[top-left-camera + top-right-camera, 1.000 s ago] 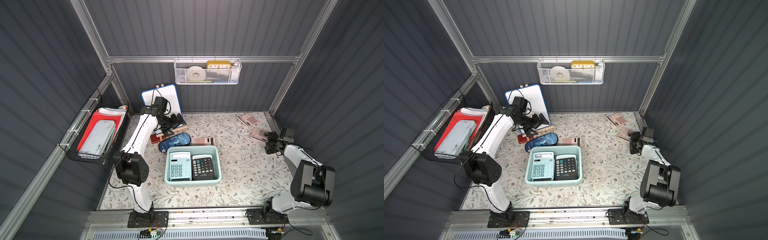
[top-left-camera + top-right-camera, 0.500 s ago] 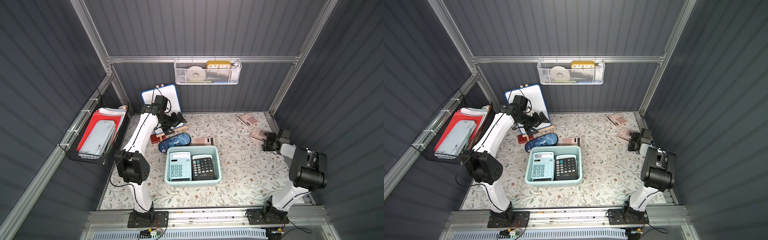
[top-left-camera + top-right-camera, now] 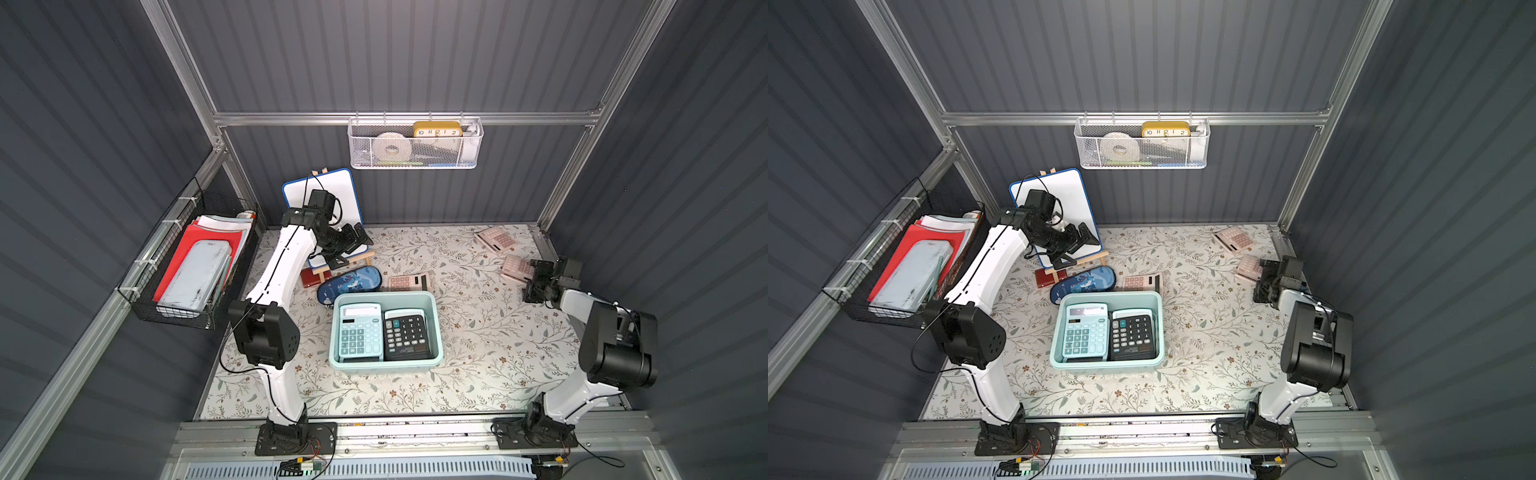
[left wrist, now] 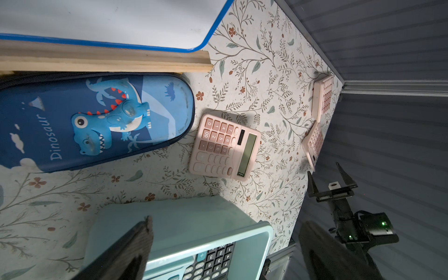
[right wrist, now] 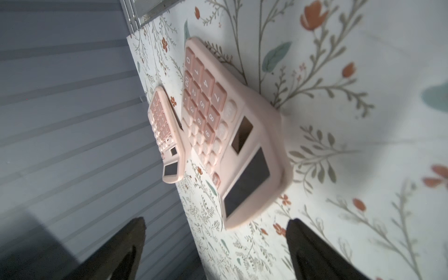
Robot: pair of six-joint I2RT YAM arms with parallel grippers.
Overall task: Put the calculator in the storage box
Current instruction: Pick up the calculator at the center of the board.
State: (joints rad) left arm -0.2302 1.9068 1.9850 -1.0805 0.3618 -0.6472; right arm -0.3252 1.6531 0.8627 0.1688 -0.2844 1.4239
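The mint-teal storage box [image 3: 435,316] stands mid-table in both top views and holds a teal calculator [image 3: 360,332] and a black calculator [image 3: 405,336]. A pink calculator [image 3: 515,268] lies flat near the right wall. My right gripper [image 3: 534,279] is open, low over the table, and the near end of that calculator [image 5: 232,135] lies just ahead of its fingertips, untouched. Another pink calculator [image 3: 408,281] lies behind the box. My left gripper [image 3: 351,249] hangs open and empty above the pencil case, aimed toward that calculator [image 4: 224,148] and the box rim [image 4: 264,232].
A third pink calculator [image 3: 495,239] lies at the back right. A blue dinosaur pencil case [image 3: 349,284], a whiteboard on a wooden easel [image 3: 332,195] and a red block [image 3: 309,277] crowd the back left. A black wire basket [image 3: 147,308] and a white mesh basket [image 3: 415,145] hang on the walls.
My right gripper's jaws have spread wider beside the pink calculator, and the right arm's elbow has shifted. The left arm has hardly moved.
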